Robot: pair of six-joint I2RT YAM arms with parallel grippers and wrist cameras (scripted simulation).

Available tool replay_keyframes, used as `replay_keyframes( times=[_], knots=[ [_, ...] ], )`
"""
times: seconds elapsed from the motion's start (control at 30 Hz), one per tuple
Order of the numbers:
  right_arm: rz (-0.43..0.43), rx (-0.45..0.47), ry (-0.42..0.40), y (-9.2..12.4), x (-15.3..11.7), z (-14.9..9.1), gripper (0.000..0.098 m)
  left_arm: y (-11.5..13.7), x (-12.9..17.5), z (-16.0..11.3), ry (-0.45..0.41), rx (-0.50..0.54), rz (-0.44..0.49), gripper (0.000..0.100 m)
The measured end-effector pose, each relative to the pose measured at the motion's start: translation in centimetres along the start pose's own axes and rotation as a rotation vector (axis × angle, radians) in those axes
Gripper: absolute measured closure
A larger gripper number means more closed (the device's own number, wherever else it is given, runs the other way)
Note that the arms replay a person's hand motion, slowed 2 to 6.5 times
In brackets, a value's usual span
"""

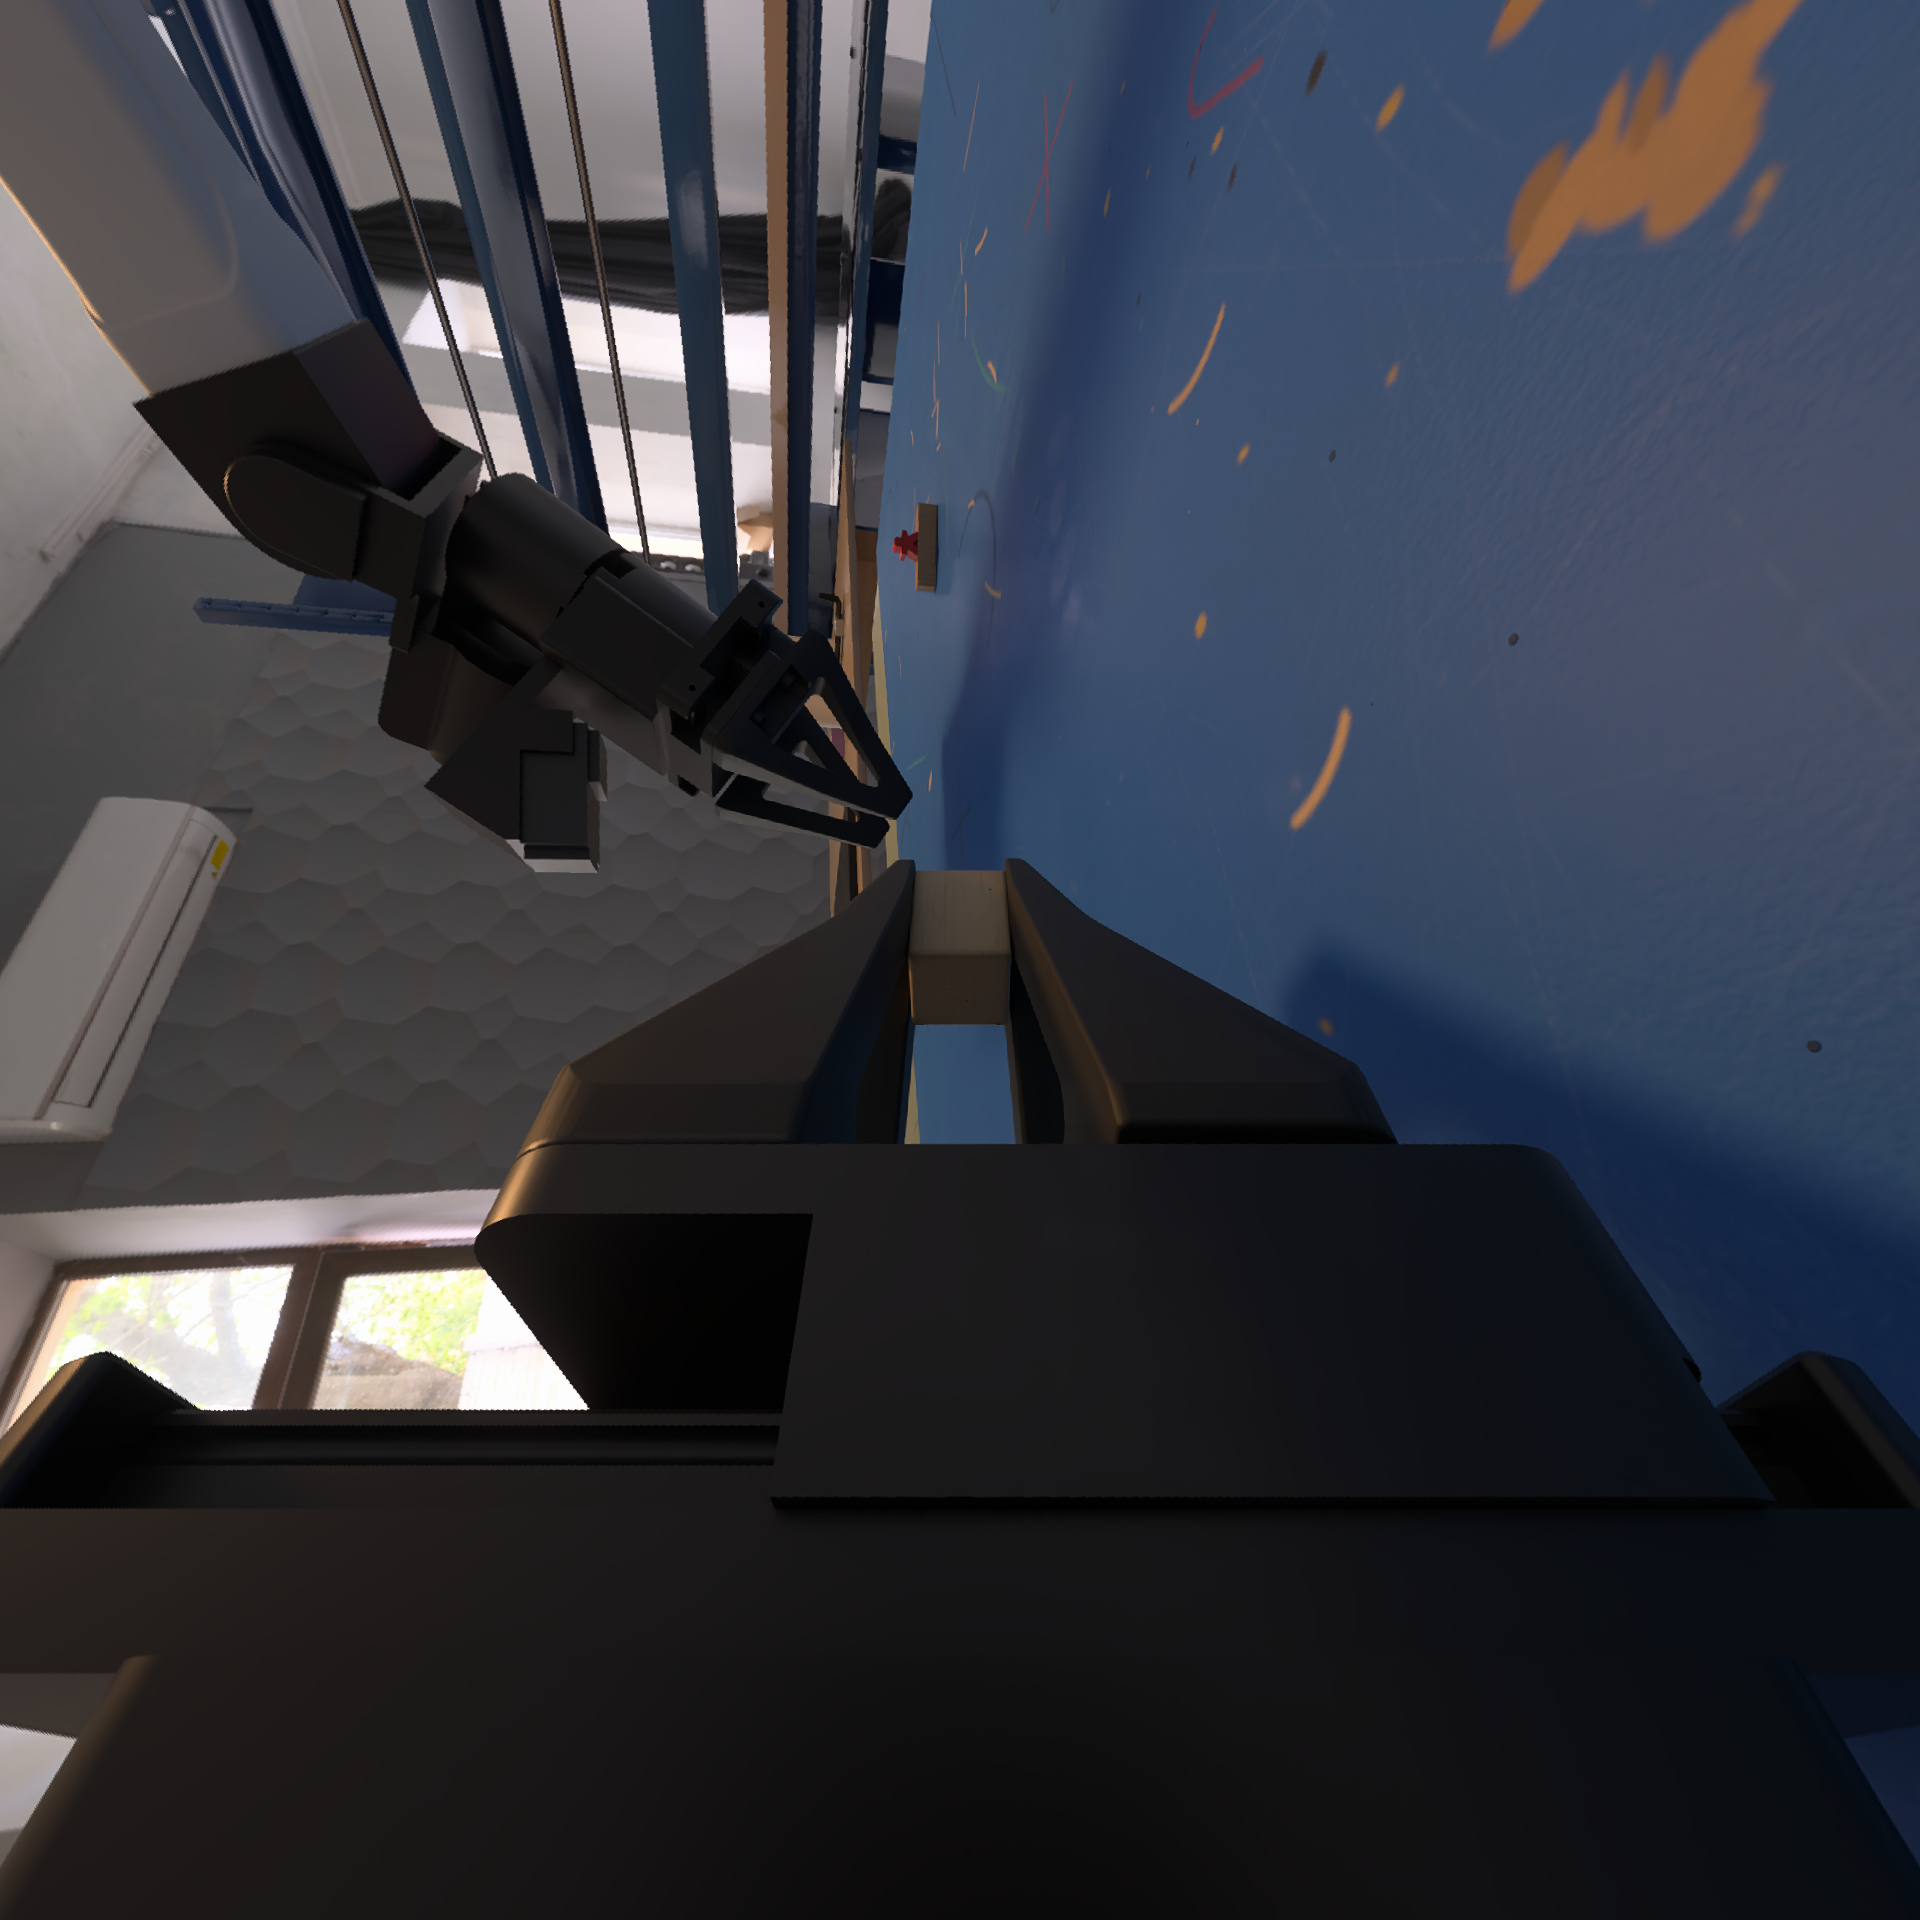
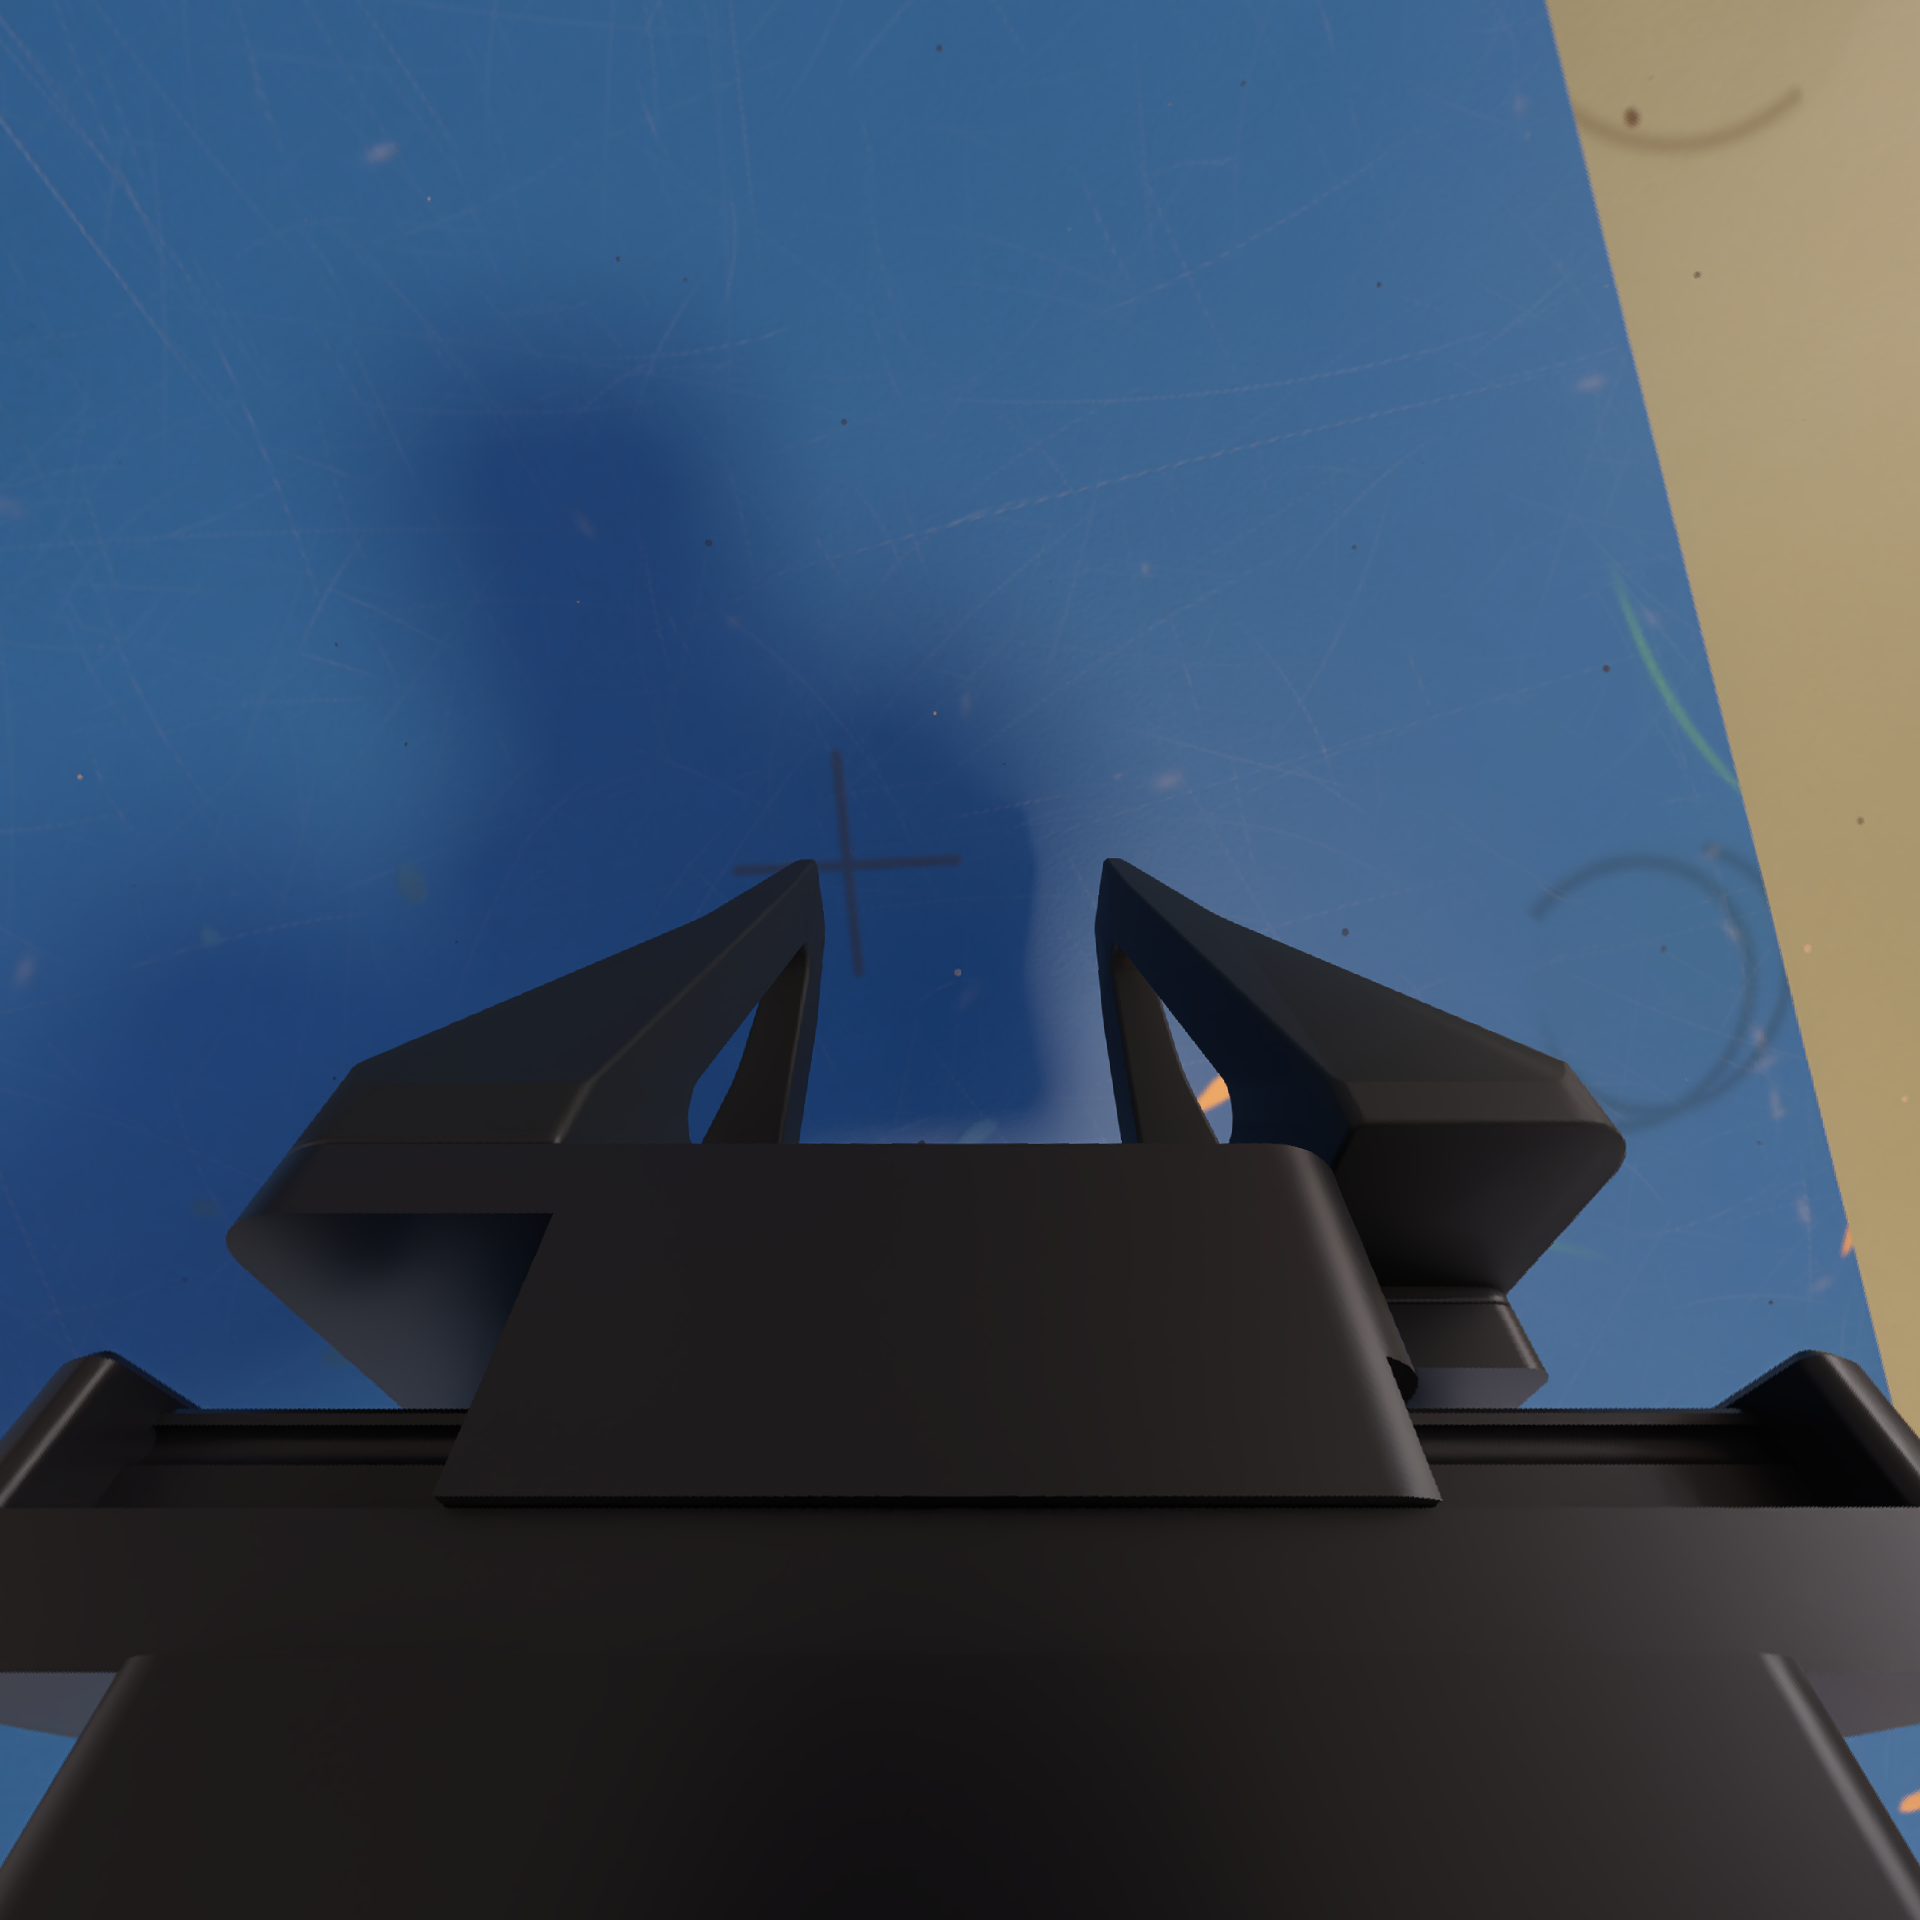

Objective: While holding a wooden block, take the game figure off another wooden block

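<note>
My left gripper (image 1: 959, 883) is shut on a pale wooden block (image 1: 958, 940), held between its fingertips above the blue mat (image 1: 1455, 623); the view is rolled sideways. Far off on the mat lies another wooden block (image 1: 927, 548) with a small red game figure (image 1: 905, 544) standing on it. My right gripper shows in the left wrist view (image 1: 883, 816), close to my left fingertips and well short of the figure. In the right wrist view my right gripper (image 2: 959, 883) is open and empty, pointing down at the mat (image 2: 416, 416) over a dark cross mark (image 2: 847, 862).
The blue mat has orange patches (image 1: 1642, 166) and scratches. A tan table surface (image 2: 1787, 416) borders the mat's edge. Blue frame posts (image 1: 696, 312) stand beyond the mat. A drawn circle (image 2: 1673, 987) lies right of my right gripper.
</note>
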State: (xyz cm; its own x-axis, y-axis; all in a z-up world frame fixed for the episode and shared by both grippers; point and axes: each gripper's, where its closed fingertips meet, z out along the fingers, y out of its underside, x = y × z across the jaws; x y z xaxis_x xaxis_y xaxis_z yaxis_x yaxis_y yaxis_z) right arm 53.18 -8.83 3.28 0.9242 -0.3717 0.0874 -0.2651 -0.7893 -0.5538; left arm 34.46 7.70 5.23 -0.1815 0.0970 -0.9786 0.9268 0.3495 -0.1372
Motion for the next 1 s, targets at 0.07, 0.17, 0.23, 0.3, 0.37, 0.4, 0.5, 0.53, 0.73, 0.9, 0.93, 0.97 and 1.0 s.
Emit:
replay_keyframes(
  times=[0.07,0.17,0.23,0.3,0.37,0.4,0.5,0.53,0.73,0.9,0.93,0.97,1.0],
  knots=[
    [-0.009,-0.01,-0.018,0.1,0.0,0.2,0.0531,0.0,0.0,0.0,0.0,0.0,0.001,0.086],
    [-0.019,-0.028,-0.057,0.2,-0.5,0.2,0.0531,0.0,0.0,0.0,0.0,0.001,0.002,0.086],
    [-0.021,-0.042,-0.094,0.4,-1.0,0.1,0.053,0.0,0.0,0.0,0.0,0.002,0.002,0.086],
    [-0.02,-0.053,-0.137,0.4,-1.7,-0.1,0.053,0.0,0.0,0.0,0.0,0.002,0.002,0.086],
    [-0.022,-0.059,-0.181,0.6,-2.5,-0.3,0.0529,0.0,0.0,0.0,0.0,0.003,0.002,0.086],
    [-0.024,-0.061,-0.202,0.6,-2.9,-0.4,0.0529,0.0,0.0,0.0,0.0,0.003,0.002,0.086],
    [-0.035,-0.055,-0.228,0.8,-3.6,-0.6,0.0529,0.0,0.0,0.0,0.0,0.003,0.002,0.086],
    [-0.04,-0.051,-0.222,0.8,-3.5,-0.7,0.0531,0.0,0.0,0.0,0.0,0.003,0.002,0.086],
    [-0.004,0.004,-0.132,0.6,-2.4,-1.2,0.0536,-0.1,0.1,0.0,0.001,0.003,0.001,0.086],
    [0.048,-0.022,-0.094,1.0,-1.3,-1.1,0.0495,-0.1,0.1,0.0,0.002,0.006,0.0,0.086],
    [0.05,-0.032,-0.093,1.2,-1.3,-1.0,0.0486,-0.1,0.1,0.0,0.002,0.006,0.0,0.086],
    [0.052,-0.04,-0.095,1.3,-1.3,-0.9,0.0477,-0.1,0.1,0.0,0.002,0.007,0.0,0.086],
    [0.051,-0.046,-0.099,1.4,-1.4,-0.8,0.0471,-0.1,0.1,0.0,0.002,0.007,0.0,0.086]
  ],
)
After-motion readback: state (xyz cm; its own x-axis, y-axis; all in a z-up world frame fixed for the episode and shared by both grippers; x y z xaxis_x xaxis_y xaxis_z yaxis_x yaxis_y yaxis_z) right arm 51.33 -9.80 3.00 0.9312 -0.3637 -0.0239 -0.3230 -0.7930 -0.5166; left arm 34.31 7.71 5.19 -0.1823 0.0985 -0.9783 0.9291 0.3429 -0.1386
